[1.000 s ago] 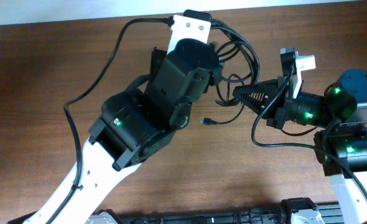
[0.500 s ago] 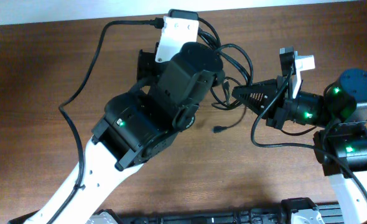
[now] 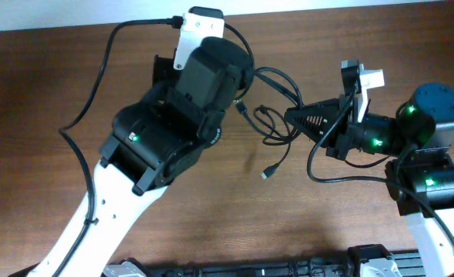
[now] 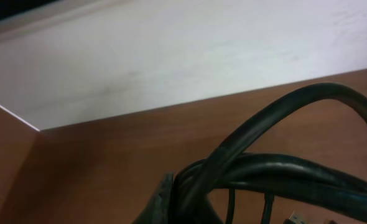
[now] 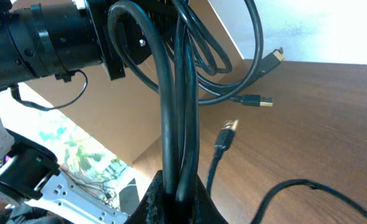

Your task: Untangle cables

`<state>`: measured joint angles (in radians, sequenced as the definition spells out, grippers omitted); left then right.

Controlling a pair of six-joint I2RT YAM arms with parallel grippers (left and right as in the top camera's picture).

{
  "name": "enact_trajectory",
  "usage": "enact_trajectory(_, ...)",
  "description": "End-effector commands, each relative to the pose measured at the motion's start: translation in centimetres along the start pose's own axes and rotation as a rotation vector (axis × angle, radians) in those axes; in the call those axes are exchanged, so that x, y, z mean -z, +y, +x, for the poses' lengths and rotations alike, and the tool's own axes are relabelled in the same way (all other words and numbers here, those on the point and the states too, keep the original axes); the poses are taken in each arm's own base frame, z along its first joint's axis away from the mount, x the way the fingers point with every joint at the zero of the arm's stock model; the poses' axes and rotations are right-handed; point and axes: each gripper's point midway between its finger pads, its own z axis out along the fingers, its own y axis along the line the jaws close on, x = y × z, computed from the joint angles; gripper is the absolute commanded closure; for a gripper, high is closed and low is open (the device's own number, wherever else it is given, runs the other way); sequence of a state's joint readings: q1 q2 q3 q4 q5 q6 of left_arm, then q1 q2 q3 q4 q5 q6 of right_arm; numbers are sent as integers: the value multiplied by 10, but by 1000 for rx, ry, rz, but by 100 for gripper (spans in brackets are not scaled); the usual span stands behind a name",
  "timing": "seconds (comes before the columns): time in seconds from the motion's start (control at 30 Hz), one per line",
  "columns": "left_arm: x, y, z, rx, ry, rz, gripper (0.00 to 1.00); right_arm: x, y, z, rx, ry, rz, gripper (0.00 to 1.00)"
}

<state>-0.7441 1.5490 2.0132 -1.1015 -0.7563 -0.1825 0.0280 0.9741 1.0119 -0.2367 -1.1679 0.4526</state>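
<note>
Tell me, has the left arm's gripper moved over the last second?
Yes. The left gripper, shut on the thin black cables, has swung left along the brown wooden table's far edge, stretching the bundle.

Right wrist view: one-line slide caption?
Right tool shut on the cables, strands stretching up to the left arm, plug ends dangling over the table.
</note>
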Motion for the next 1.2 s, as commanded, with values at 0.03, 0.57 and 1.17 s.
enact_trajectory(0.03, -6, 108, -7, 149, -27, -377, 100, 17, -11, 0, -31, -20, 56, 96)
enact_trajectory(0.57, -12, 118, 6, 206, 18, -380, 100, 77, -70, 22, -210, -83, 317, 96)
enact_trajectory(1.17, -19, 22, 20, 222, 149, 176, 100, 79, -72, 22, -199, -82, 325, 81)
